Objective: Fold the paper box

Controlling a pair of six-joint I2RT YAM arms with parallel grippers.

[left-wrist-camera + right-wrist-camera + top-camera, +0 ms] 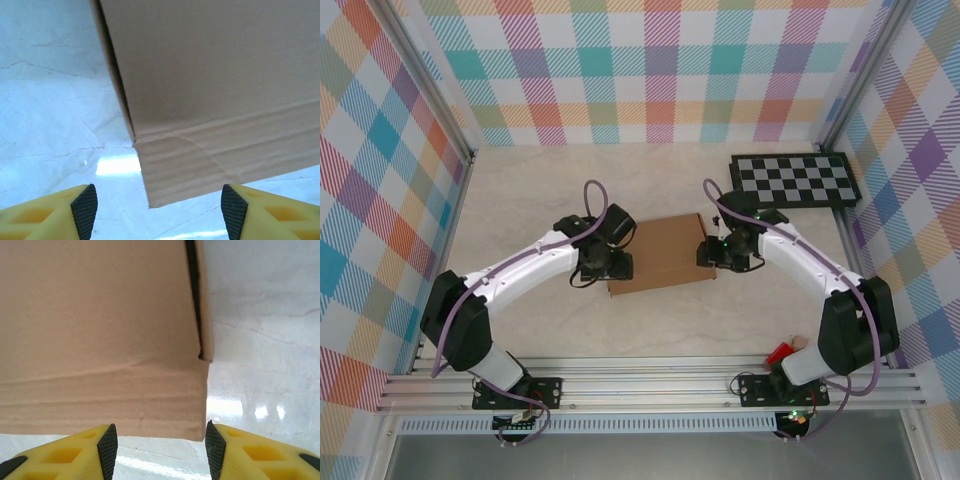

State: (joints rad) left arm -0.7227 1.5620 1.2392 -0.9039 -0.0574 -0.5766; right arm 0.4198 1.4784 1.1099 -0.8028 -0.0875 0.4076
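As they flank paper box (660, 252), L tool (159, 212) & R tool (158, 445) stand open, holding nthg.

Paper box (660, 253) on table (520, 195) (checkerboard (795, 180) behind)

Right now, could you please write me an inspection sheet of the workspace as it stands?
Surface: pale marbled table, glossy reflections.
Job's things: paper box, brown, lying flat mid-table between the arms, lid down.
Clutter: checkerboard panel at the far right corner; small red item by the right arm's base.
Grippers: left gripper open at the box's left end; right gripper open at its right end; neither grips it.
Cables: purple cable looped along each arm.
Surroundings: plaid walls on three sides; aluminium rails at the near edge.
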